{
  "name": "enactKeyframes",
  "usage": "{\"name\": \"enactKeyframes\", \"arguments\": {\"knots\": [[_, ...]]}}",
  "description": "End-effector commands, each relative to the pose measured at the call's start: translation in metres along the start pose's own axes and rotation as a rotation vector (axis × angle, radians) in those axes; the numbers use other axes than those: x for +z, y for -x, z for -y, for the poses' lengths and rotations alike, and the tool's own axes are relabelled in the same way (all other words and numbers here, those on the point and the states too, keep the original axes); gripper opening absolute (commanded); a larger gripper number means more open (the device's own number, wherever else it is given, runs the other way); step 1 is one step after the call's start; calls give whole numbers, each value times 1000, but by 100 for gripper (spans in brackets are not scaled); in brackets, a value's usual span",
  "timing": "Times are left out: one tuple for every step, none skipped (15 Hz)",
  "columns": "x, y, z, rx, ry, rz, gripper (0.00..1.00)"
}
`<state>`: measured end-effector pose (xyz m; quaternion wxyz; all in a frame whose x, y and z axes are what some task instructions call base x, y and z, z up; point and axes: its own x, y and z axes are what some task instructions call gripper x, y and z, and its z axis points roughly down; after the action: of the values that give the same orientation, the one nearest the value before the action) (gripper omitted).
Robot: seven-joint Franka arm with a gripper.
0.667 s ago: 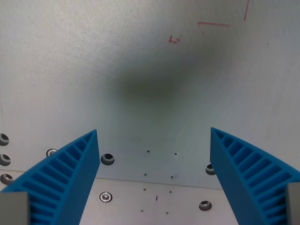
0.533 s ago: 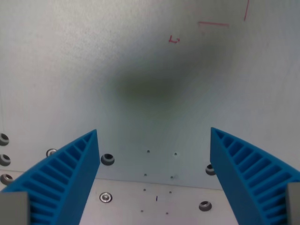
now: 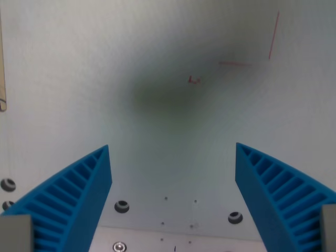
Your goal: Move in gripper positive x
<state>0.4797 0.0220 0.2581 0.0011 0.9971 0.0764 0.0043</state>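
At the far left edge of the frame, a thin tan strip (image 3: 1, 63) runs down from the top and ends in a small hook shape. Below it, low on the left, dark round bolt holes (image 3: 8, 184) sit in the pale grey metal bench (image 3: 79, 63).

Next comes the left blue ribbed finger (image 3: 73, 202) of the claw (image 3: 173, 152), rising from the lower left corner. Just right of it is another bolt hole (image 3: 122, 206), then a scatter of tiny pinholes (image 3: 166, 198) near the bottom centre. A soft dark shadow (image 3: 163, 97) lies across the middle of the bench.

Right of centre, in the upper part of the frame, are faint red pen marks (image 3: 195, 80), a horizontal line and a vertical stroke (image 3: 273, 34) toward the upper right. A further bolt hole (image 3: 234, 217) sits low, beside the right blue ribbed finger (image 3: 278, 199).

The claw stands wide apart with nothing between its fingers; only bare bench shows in the gap.

The task names no object, only a direction, so what matters is the claw itself and the open plate around it. Which way in the frame positive x runs cannot be read from this view alone. Nothing stands proud of the bench nearby, so a sideways or forward shift looks unobstructed.
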Motion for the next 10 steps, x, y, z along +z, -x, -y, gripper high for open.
{"name": "enactKeyframes", "arguments": {"knots": [[0, -18, 2, 4, 1, 13, 100], [0, -23, 2, 4, 1, 13, 100], [0, -28, 2, 4, 1, 13, 100], [0, -33, 2, 4, 1, 13, 100], [0, -38, 2, 4, 1, 13, 100], [0, -43, 2, 4, 1, 13, 100], [0, -48, 2, 4, 1, 13, 100], [0, -53, 2, 4, 1, 13, 100], [0, -58, 2, 4, 1, 13, 100], [0, -63, 1, 4, 1, 13, 100]]}}
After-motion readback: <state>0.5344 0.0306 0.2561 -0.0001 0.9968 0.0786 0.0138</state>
